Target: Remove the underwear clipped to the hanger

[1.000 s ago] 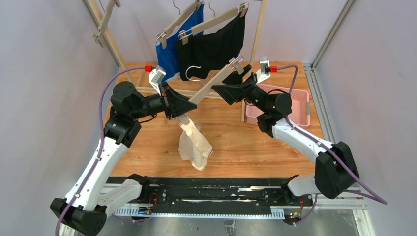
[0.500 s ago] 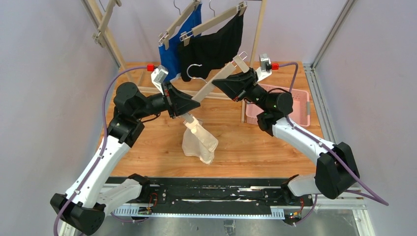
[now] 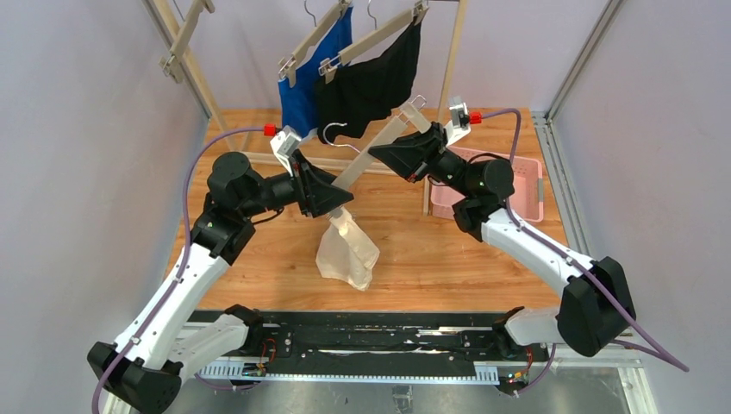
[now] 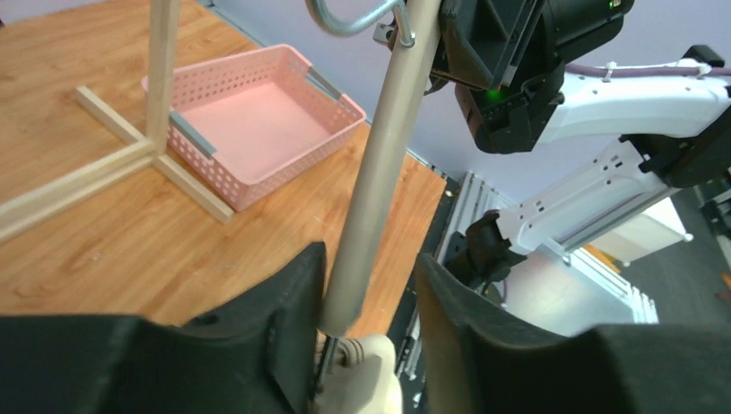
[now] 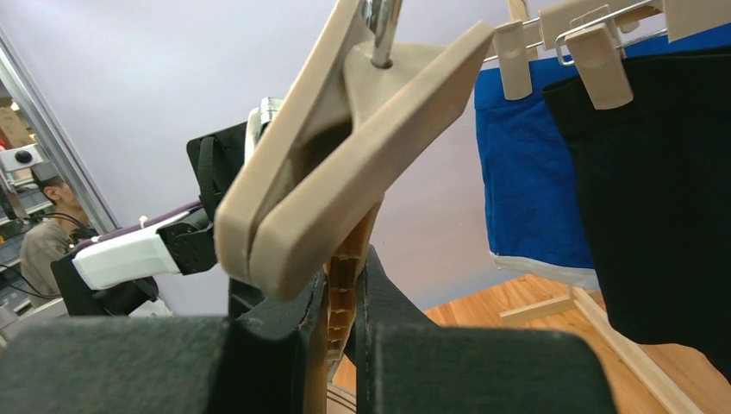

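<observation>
Hanger point(image 3: 355, 172) slants far-right to near-left. Cream underwear point(image 3: 347, 254) dangles from low near end, just below left gripper point(image 3: 345, 200) — fingers parted astride bar. Right gripper point(image 3: 377, 153) clamps upper part — farther off.

The tilted hanger point(image 3: 355, 168) crosses frame centre, the cream underwear point(image 3: 347, 254) dangling below its lower end, blocking passage there. Bare table point(image 3: 431, 250) lies open right of the cloth. The pink basket point(image 3: 521, 181) and rack post point(image 3: 450, 69) crowd the upper right.
</observation>
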{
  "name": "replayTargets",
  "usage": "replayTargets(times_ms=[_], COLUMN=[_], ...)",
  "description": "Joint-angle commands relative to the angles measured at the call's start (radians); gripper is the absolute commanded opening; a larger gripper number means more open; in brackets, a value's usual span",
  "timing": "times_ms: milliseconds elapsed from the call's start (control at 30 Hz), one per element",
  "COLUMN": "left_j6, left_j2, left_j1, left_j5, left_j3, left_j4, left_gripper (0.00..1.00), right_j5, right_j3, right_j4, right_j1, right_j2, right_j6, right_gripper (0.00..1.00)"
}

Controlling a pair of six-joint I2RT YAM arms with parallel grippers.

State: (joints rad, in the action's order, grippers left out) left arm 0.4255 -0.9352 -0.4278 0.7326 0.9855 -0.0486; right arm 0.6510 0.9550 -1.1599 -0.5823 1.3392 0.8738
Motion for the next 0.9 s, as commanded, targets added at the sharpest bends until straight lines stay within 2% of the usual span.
replayTargets(times_ms=[0, 67, 133, 167, 333, 367, 567, 600, 633, 667, 700, 767, 867], left_j6=[-0.053, -0.054, -0.062, -0.073, -0.133, -0.141, -0.123, -0.115, -0.107, -0.100, -0.094, -0.091, -0.083], left_j2=[0.031, 0.037, 0.049, 0.058, 0.072, 0.072, 0.071, 0.067, 0.060, 0.054, 0.049, 0.043, 0.050], left_j1=[-0.013, -0.012, -0.012, -0.012, -0.012, -0.012, -0.012, -0.013, -0.013, -0.012, -0.012, -0.012, -0.012], left_j5=[-0.014, -0.023, -0.047, -0.063, -0.127, -0.135, -0.110, -0.094, -0.078, -0.071, -0.066, -0.052, -0.037], left_j3=[-0.008, -0.005, 0.004, 0.009, 0.040, 0.047, 0.052, 0.051, 0.053, 0.056, 0.055, 0.055, 0.048], left_j4=[-0.058, -0.060, -0.067, -0.086, -0.168, -0.183, -0.164, -0.153, -0.147, -0.149, -0.148, -0.148, -0.135], left_gripper=[0.53, 0.64, 0.83, 0.88, 0.90, 0.98, 0.98, 0.91, 0.69, 0.42, 0.22, 0.12, 0.18], right_j5=[-0.009, -0.007, -0.007, -0.005, 0.011, 0.014, 0.012, 0.013, 0.013, 0.011, 0.010, 0.005, 0.000], right_j3=[0.012, 0.006, -0.001, -0.003, -0.010, -0.011, -0.025, -0.027, -0.027, -0.029, -0.032, -0.033, -0.032], right_j4=[0.003, 0.005, 0.005, 0.006, 0.011, 0.011, 0.018, 0.019, 0.020, 0.023, 0.026, 0.032, 0.044], right_j1=[-0.009, -0.009, -0.008, -0.010, -0.009, -0.009, -0.009, -0.008, -0.009, -0.010, -0.010, -0.009, -0.009], right_j2=[-0.063, -0.073, -0.087, -0.093, -0.118, -0.122, -0.142, -0.143, -0.143, -0.142, -0.144, -0.145, -0.147], right_j6=[-0.053, -0.053, -0.053, -0.053, -0.047, -0.046, -0.047, -0.047, -0.047, -0.048, -0.050, -0.055, -0.070], right_gripper=[0.01, 0.01, 0.00, 0.01, 0.01, 0.00, 0.01, 0.00, 0.01, 0.01, 0.01, 0.01, 0.01])
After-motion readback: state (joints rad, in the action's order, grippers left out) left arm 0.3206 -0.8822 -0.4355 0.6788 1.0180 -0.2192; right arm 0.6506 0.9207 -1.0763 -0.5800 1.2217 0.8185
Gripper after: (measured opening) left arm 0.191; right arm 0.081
